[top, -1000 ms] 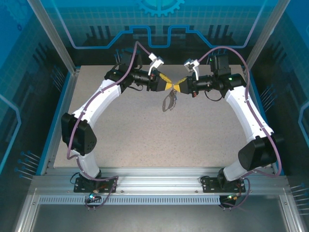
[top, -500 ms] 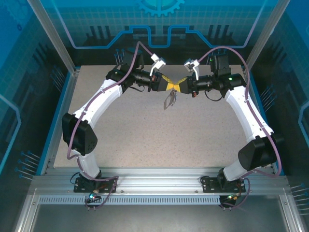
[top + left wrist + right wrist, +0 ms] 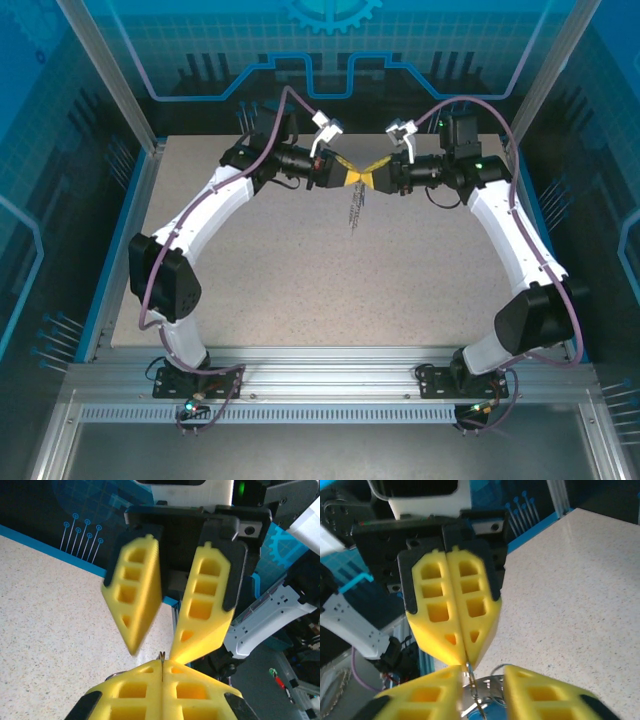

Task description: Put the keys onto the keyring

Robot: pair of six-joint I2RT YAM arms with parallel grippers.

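1. Left hand [image 3: 465, 660], fully closed, pinches the silvery top ring of the thin silvery-grey oval keyring [image 3: 354, 212] (hanging edge-on).
2. Right hand [image 3: 156, 650] meets it tip to tip, fingers spread, gripping nothing.
3. Keyring dangles over the speckled beige worktop [image 3: 300, 280], far-middle.

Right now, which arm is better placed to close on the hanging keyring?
Right, probably. The right gripper is open with its fingers either side of the keyring. The left gripper is shut on its upper end, holding it up.
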